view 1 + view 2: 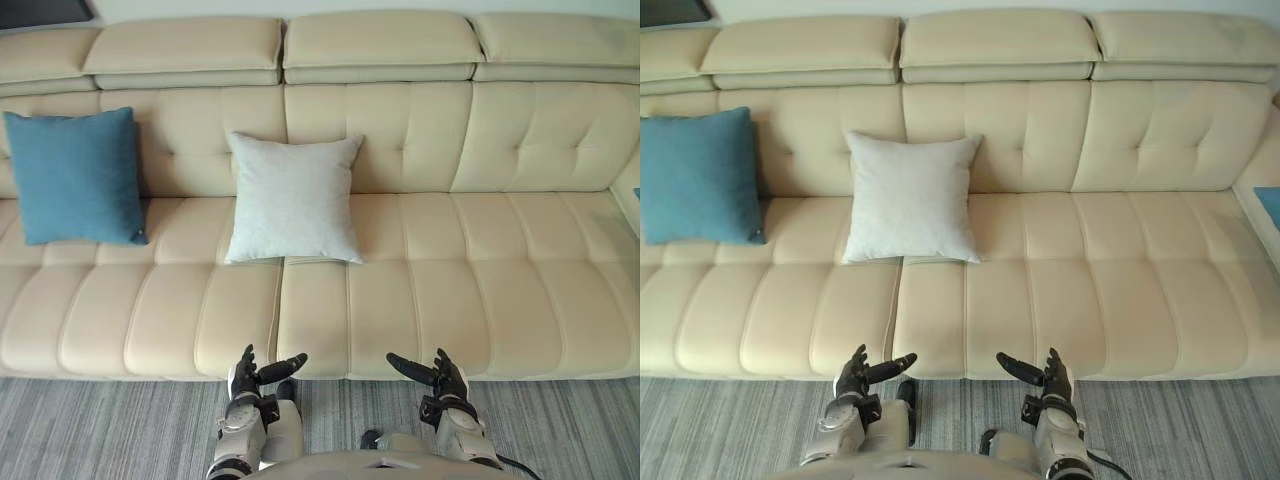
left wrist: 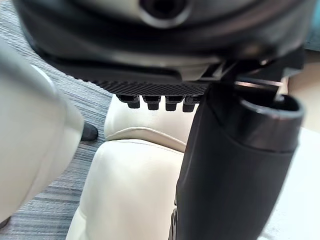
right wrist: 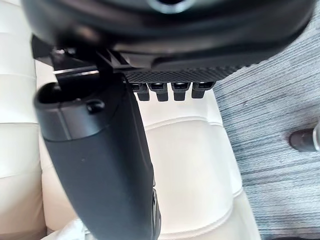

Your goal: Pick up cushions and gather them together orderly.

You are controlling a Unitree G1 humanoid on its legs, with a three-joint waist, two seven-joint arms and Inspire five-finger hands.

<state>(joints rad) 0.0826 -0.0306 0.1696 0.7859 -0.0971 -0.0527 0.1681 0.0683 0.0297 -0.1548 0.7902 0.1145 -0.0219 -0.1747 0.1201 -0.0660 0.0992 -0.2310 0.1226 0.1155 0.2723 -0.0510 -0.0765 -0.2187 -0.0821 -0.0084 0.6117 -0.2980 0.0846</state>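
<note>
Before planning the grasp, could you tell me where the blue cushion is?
In the eye views, the blue cushion leans on the sofa backrest at the robot's far left, apart from the white cushion to its right.

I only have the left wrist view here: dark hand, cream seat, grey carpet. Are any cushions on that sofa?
Observer: Yes, a blue cushion and a white cushion lean upright against the sofa backrest.
Operator: Are they touching?
Observer: No, they are apart. Bare backrest shows between them, and the blue one is further to the robot's left.
Operator: Is the right hand holding anything?
Observer: No, the right hand is open and empty, near the sofa's front edge.
</note>
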